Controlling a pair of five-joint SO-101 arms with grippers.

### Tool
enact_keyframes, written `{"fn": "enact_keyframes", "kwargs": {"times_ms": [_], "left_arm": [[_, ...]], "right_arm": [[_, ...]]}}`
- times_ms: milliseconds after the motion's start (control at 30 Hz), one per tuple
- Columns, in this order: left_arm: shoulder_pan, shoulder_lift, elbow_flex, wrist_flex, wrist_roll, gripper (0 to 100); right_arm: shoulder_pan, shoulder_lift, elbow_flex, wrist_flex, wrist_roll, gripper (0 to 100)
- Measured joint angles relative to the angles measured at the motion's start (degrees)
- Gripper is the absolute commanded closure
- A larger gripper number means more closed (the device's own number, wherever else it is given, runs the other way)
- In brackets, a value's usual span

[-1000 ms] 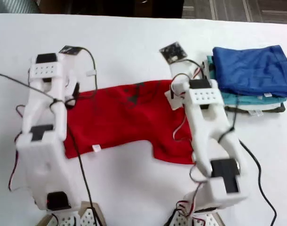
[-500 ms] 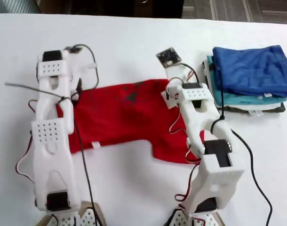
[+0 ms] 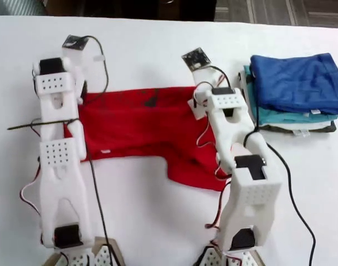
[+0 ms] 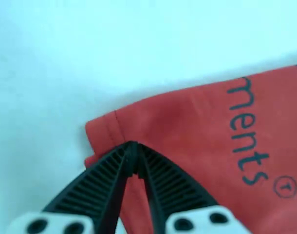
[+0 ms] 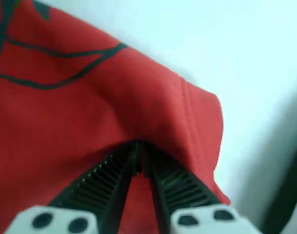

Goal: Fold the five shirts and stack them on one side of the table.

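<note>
L gripper [image 4: 132, 147], R gripper [image 5: 138, 145] each clamped on red shirt [image 3: 136, 124] edge; folded stack [image 3: 296, 83] near.

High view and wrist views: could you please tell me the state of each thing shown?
Red fabric shirt: partly folded, lying on the white table.
Left gripper: shut on the shirt's corner.
Right gripper: shut on the shirt's other corner.
Pile of blue, teal and dark shirts: folded, stacked.

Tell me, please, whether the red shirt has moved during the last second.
Yes. The red shirt has slid toward the table's far side, its far edge now farther along the folded stack.
</note>
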Motion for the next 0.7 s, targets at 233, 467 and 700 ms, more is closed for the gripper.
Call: {"fn": "enact_keyframes", "kwargs": {"times_ms": [233, 467, 700], "left_arm": [[-0.2, -1.6, 3.4, 0.1, 0.0, 97], [2.1, -24.9, 33.1, 0.1, 0.4, 97], [3.6, -53.5, 74.5, -14.0, 0.4, 97]], "right_arm": [[-1.2, -11.3, 1.9, 8.5, 0.0, 97.8], [-6.9, -27.3, 15.0, 13.2, 0.1, 97.8], [-8.6, -39.8, 26.8, 13.3, 0.1, 97.8]]}}
